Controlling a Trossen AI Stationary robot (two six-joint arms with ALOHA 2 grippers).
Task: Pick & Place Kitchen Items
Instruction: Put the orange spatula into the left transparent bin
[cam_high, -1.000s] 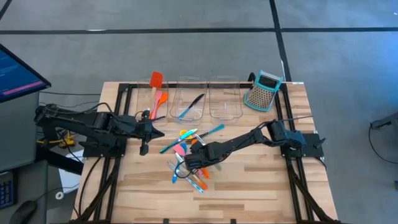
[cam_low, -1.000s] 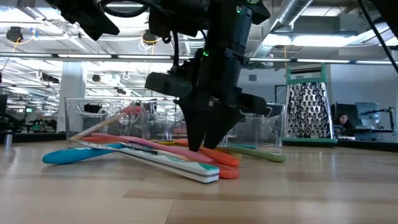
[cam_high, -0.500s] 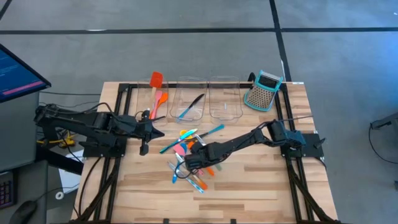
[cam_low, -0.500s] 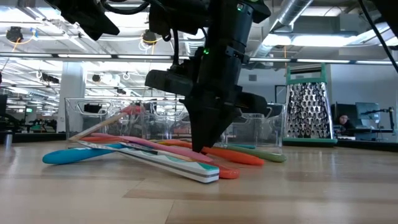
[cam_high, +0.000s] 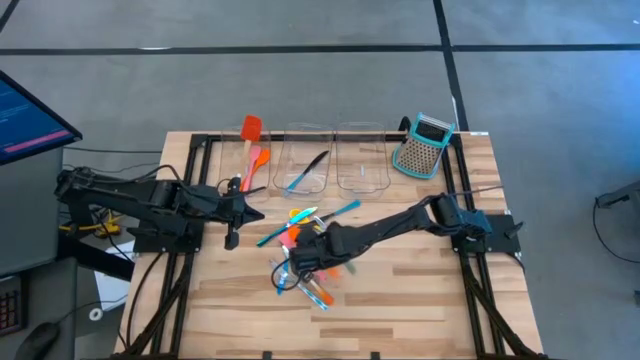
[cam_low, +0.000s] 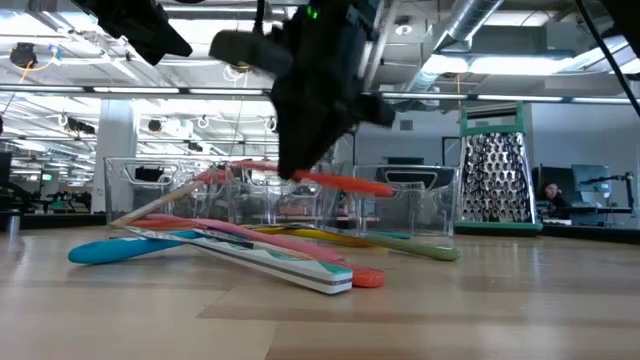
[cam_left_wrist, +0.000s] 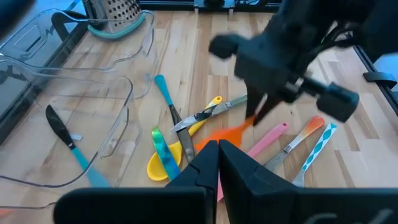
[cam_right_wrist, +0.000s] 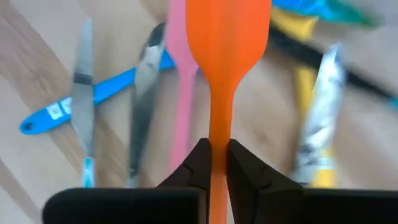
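Low view shows the right gripper (cam_low: 300, 150) pinched tight on an orange spatula (cam_low: 340, 183), hanging clear above the pile of utensils (cam_low: 230, 250) on the table (cam_low: 480, 310). For the carry I'd keep the lift going a bit higher before swinging toward the clear bins (cam_high: 305, 160), since that long handle sticks out sideways and could clip a bin wall or drag another piece along. Grip sits on the thin neck, so go slow or it might pivot. The spatula itself is slim, bright orange plastic, with a flat wide blade narrowing into a skinny handle. Left gripper (cam_high: 232, 210) waits at the table's left edge, fingers together with nothing between them.
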